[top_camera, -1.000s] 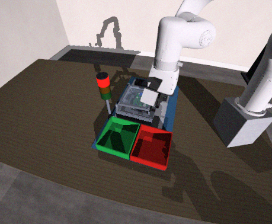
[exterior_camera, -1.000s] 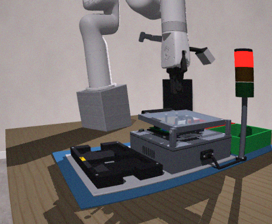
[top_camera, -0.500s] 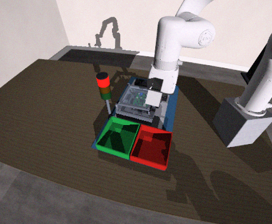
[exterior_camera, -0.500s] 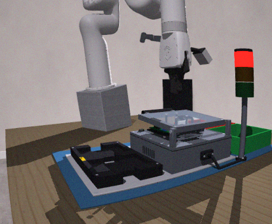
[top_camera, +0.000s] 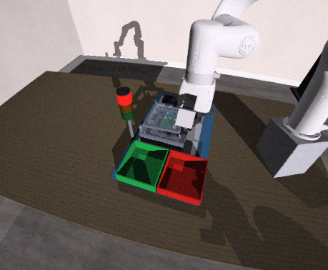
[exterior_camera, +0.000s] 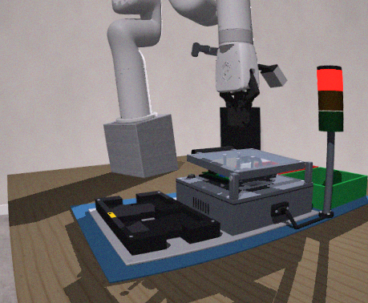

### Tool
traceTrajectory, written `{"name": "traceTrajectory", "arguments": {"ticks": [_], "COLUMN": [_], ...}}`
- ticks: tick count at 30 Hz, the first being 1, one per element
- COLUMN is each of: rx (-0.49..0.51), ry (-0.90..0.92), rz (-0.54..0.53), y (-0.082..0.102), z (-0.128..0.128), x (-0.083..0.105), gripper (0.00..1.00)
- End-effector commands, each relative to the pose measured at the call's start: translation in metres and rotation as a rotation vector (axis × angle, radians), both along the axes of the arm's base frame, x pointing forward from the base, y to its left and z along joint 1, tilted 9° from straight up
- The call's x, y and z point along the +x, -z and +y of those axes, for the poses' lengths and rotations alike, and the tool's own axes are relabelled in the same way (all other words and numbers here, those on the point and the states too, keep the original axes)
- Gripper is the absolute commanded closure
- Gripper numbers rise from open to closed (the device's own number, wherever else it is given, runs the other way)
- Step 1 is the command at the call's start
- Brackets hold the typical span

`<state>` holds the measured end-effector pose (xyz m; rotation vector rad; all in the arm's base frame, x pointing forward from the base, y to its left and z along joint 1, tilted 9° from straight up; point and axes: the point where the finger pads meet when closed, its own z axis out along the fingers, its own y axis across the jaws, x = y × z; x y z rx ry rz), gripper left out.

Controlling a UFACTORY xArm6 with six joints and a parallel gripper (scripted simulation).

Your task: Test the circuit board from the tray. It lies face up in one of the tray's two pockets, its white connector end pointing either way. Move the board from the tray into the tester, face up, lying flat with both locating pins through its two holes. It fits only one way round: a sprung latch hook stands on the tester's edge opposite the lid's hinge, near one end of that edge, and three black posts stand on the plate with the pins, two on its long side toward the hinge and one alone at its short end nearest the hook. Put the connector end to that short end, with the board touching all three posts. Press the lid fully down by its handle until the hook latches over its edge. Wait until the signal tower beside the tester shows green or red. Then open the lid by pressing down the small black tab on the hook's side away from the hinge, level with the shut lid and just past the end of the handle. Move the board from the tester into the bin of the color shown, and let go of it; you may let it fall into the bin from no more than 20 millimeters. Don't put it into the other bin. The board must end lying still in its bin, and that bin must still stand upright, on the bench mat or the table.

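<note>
The signal tower (top_camera: 124, 97) beside the tester shows red at its top segment (exterior_camera: 329, 78). The grey tester (exterior_camera: 244, 198) stands on the blue mat, and its clear lid (exterior_camera: 246, 159) sits raised a little above the plate. The green circuit board (top_camera: 167, 119) lies in the tester under the lid, and only its edge shows in the exterior view (exterior_camera: 214, 175). My gripper (exterior_camera: 238, 105) hangs well above the lid, pointing down, partly open and empty. The black tray (exterior_camera: 150, 220) has both pockets empty.
The green bin (top_camera: 142, 165) and the red bin (top_camera: 183, 176) stand side by side at the mat's front edge, both empty. The arm's grey base block (top_camera: 292, 150) is to the right. A black panel (exterior_camera: 240, 128) stands behind the tester.
</note>
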<state>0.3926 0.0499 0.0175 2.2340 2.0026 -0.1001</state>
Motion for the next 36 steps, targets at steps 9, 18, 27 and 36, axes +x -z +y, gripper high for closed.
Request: {"name": "traceTrajectory", "arguments": {"ticks": [9, 18, 27, 36], "rx": [0.001, 0.001, 0.001, 0.001], "ry": [0.000, 0.000, 0.000, 0.000], "rz": [-0.004, -0.004, -0.004, -0.004], "y": [-0.001, -0.001, -0.001, -0.004], "z": [0.000, 0.000, -0.001, -0.021], "x": [0.001, 0.001, 0.001, -0.002], "gripper": [0.73, 0.73, 0.73, 0.73]}}
